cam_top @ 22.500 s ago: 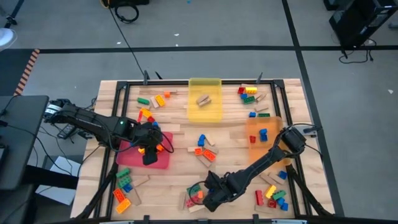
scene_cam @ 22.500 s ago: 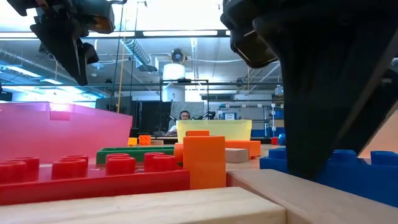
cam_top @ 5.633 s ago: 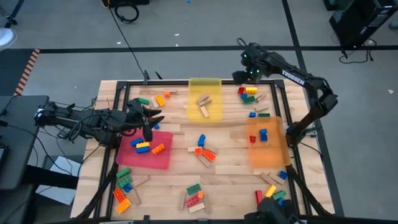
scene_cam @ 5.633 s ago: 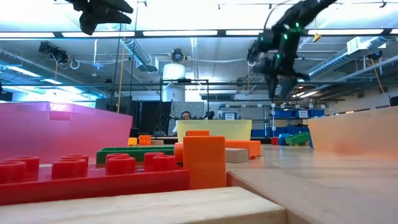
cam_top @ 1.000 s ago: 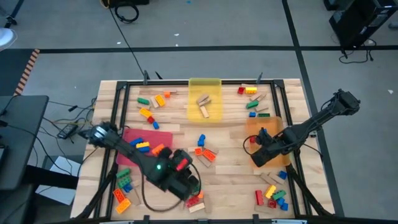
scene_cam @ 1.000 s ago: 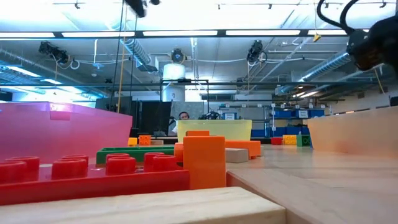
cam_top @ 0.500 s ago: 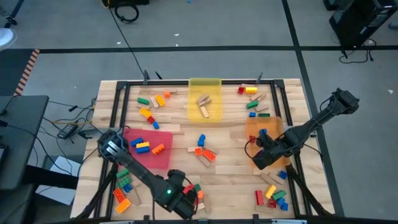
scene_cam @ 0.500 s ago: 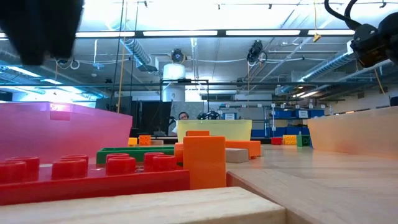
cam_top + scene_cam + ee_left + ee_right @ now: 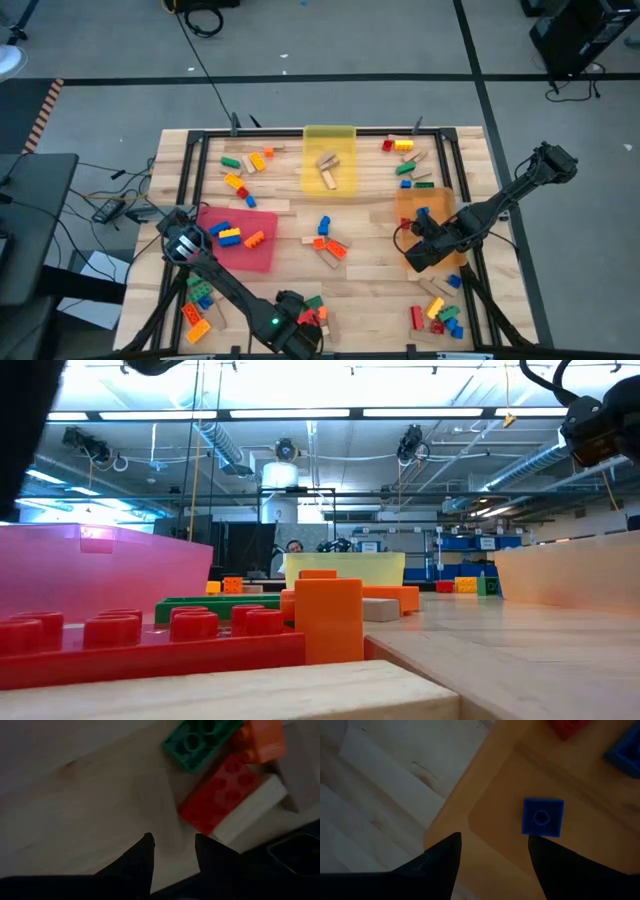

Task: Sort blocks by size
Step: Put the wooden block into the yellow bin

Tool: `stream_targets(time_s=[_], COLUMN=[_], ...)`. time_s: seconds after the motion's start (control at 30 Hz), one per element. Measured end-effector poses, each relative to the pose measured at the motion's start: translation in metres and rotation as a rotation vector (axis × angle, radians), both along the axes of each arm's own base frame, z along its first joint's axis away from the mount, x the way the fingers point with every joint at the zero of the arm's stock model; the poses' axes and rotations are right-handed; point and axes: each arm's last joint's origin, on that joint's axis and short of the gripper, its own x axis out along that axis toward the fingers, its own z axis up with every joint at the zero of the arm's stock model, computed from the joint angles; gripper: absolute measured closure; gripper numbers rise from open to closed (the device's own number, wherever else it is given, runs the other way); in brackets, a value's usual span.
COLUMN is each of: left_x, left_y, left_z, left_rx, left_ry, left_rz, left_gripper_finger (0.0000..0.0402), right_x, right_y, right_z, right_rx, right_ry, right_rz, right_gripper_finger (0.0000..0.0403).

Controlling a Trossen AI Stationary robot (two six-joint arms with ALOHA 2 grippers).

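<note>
Looking down on your table (image 9: 290, 275), you see the blocks (image 9: 322, 243) scattered in clusters: studded plastic bricks in red, orange, yellow, green and blue, long and short, with plain tan wooden pieces among them. Some lie in the red tray (image 9: 262, 257), the yellow tray (image 9: 330, 137) and the orange tray (image 9: 443, 212). Your left gripper (image 9: 173, 842) hangs at the table's near edge, fingers parted and empty, beside a red brick (image 9: 221, 798) and a green brick (image 9: 200, 741). Your right gripper (image 9: 494, 839) stands spread and empty over the orange tray's edge, near a small blue brick (image 9: 542, 817).
</note>
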Motion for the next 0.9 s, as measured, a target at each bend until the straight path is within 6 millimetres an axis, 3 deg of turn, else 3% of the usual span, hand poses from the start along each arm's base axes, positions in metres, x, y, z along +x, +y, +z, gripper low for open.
stream_targets(time_s=[0.33,0.6,0.9], left_x=[0.004,0.004,0.004], left_y=[-0.007,-0.007,-0.007], left_z=[-0.025,-0.027,-0.032], left_rx=[-0.037,-0.038,-0.006], left_ry=[0.07,0.077,0.068], left_rz=[0.014,0.013,0.014], left_gripper_finger=[0.0206,0.0163,0.0157], right_x=[0.003,0.003,0.004], right_y=[0.002,0.002,0.002], right_z=[0.001,0.001,0.001], right_rx=[0.022,0.027,0.02], right_ry=[-0.033,-0.033,-0.041], right_rz=[-0.004,-0.018,-0.029], right_gripper_finger=[0.0158,0.016,0.016])
